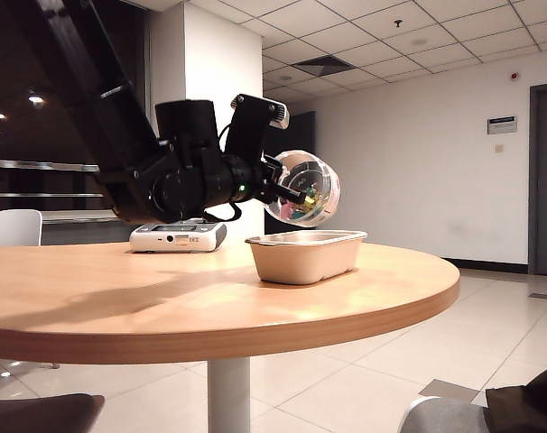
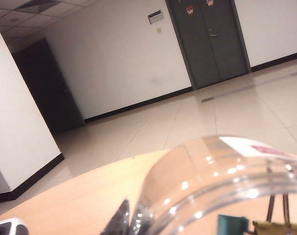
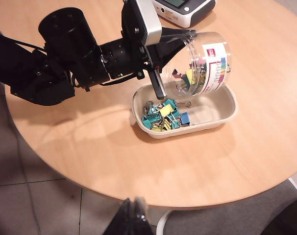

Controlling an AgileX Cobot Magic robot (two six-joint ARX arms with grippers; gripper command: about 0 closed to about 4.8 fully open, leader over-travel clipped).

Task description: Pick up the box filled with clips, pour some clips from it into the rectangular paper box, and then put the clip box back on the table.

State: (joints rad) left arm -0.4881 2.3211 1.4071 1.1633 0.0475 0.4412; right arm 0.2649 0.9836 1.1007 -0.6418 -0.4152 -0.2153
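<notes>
- The left gripper (image 3: 160, 66) was clamped on the rim of the box filled with clips (image 3: 203, 61), holding it in the air above the rectangular paper box (image 3: 222, 115), tipped onto its side with the mouth facing back toward the arm.
- A heap of clips (image 3: 163, 116) already lay in the paper box, gathered at the end below the gripper; the other end was bare. So some pouring was done, I judged.
- More clips stayed inside the jar (pink, yellow and green ones showed through the clear wall), which fits the task's "some".
- The paper box stood near the table (image 1: 120, 298) edge on the side of the right wrist camera, as that view showed it, with a grey-white device (image 1: 178, 236) toward the far edge, well apart from it.
- In the exterior view the jar (image 1: 308, 187) hung clear of the tray's rim (image 1: 305, 238), not touching it.
- The right gripper (image 3: 131, 215) hung off the table past its near edge, well away from the work; its dark fingers looked pressed together with nothing between them.
- Left to do: bring the jar upright and set it on bare table beside the tray, then release. The risk, as I judged it, was stray clips slipping out while the jar was righted.
</notes>
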